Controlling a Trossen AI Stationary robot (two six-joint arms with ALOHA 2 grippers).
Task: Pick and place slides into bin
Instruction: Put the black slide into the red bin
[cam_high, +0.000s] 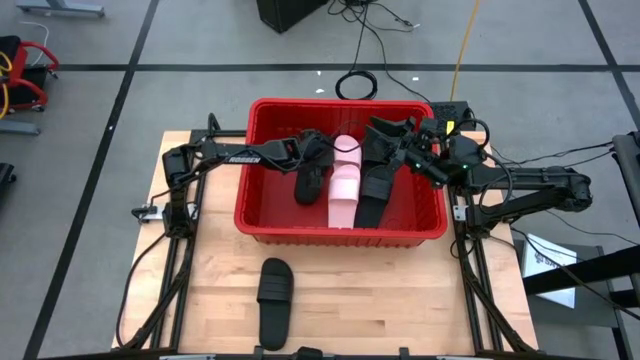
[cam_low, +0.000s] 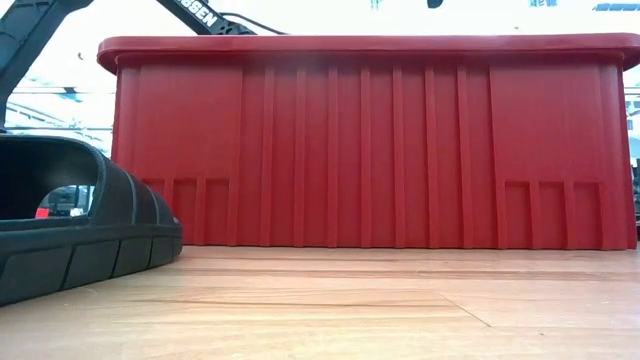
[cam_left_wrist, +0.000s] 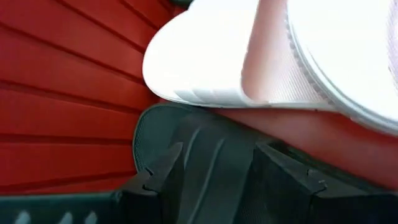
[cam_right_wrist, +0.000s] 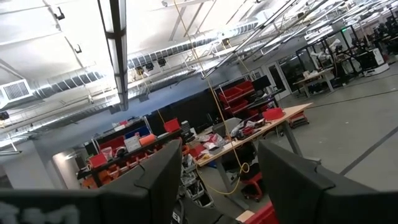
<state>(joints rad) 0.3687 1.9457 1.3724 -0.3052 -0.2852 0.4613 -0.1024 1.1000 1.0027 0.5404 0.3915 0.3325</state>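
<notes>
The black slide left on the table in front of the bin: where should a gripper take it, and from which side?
Probably the strap. The black slide lies sole-down and alone on the table, lengthwise toward the bin. In the low view its strap arches clear of the footbed, leaving a gap. Come from above, one finger under the arch, one over it.

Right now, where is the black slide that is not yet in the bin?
In the high view, the black slide lies alone on the table, in front of the red bin, towards the left arm's side.

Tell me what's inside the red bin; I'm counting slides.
The red bin holds pink slides between black slides and. Both grippers reach in, covering part; an exact count isn't possible.
</notes>
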